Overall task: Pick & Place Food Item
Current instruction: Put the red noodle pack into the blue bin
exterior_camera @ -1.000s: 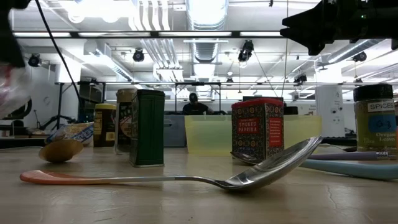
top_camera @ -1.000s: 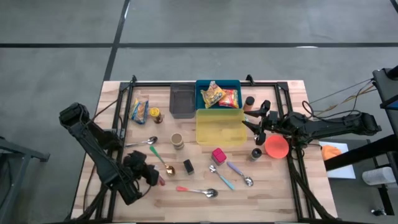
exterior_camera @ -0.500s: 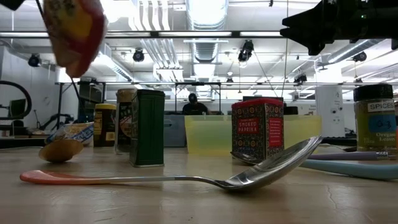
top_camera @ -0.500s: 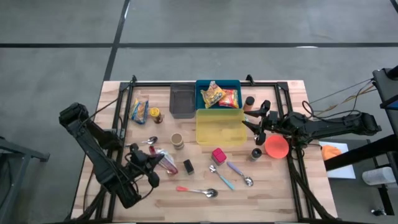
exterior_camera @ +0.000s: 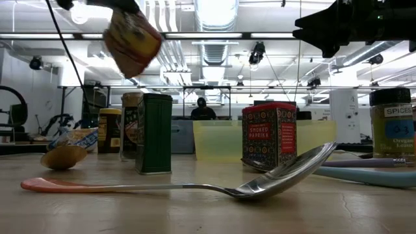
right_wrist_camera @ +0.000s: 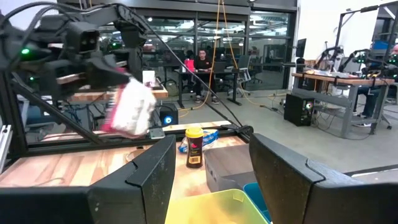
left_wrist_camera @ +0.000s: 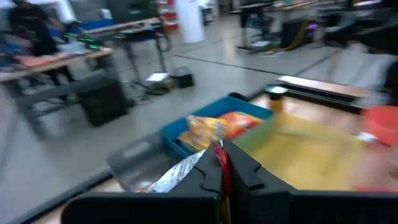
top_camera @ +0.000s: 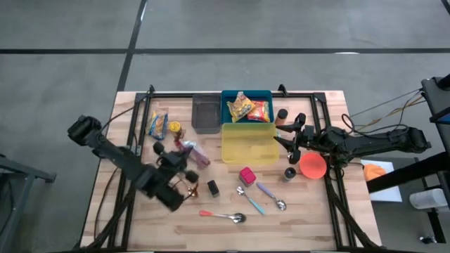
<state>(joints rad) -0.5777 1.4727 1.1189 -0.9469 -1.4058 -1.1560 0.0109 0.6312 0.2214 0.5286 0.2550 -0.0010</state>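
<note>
Snack packet [top_camera: 191, 152], pinched by one crinkled edge in my left gripper [top_camera: 184, 156] above the tabletop's left-centre, hangs limp, so I judge it light, soft and slippery; right gripper [top_camera: 291, 138] waits spread near the right edge.

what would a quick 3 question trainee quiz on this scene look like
1. True or false: the left claw is shut on a snack packet, lifted off the table.
2. Which bin already holds snack packets? A) blue bin B) yellow bin C) grey bin
3. Fill in: the right claw waits beside the ___ bin, its jaws open.

Key: 1 true; 2 A; 3 yellow
</note>
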